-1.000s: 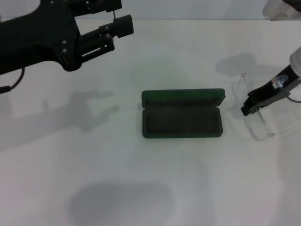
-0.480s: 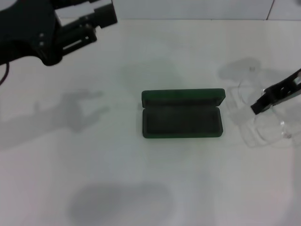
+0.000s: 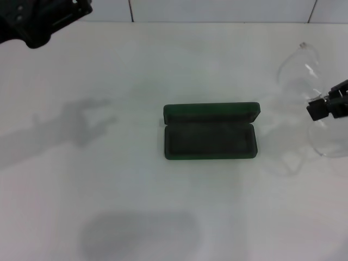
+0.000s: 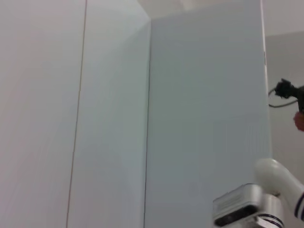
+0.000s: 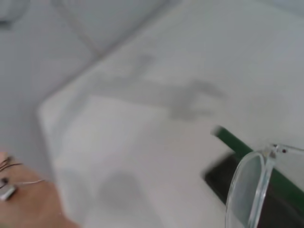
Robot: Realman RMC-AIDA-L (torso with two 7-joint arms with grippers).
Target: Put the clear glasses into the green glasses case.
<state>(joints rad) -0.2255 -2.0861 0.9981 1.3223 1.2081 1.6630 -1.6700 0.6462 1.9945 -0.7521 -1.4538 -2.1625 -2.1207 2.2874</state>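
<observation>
Looking from the left side across, the left gripper (image 3: 41,19) is seen parked high at the far left corner of the white table (image 3: 109,190). Only part of it shows, but it is about half open.

In the middle of the table, the green glasses case (image 3: 210,134) is found lying open. Its lid is tipped up at the back and its dark lining faces up. Nothing is inside it.

At the right edge, the clear glasses (image 3: 310,103) are held up in the air by the right gripper (image 3: 326,106), which looks clamped on them near the middle of the frame. They are well apart from the case, off to its right.

The step in hand is judged to be the carry to the case. To do it well, the glasses should be brought over the open tray, turned so their long side matches the long side of the case, and kept level. They should be lowered slowly, away from the lid, and let go only when they rest on the lining.
</observation>
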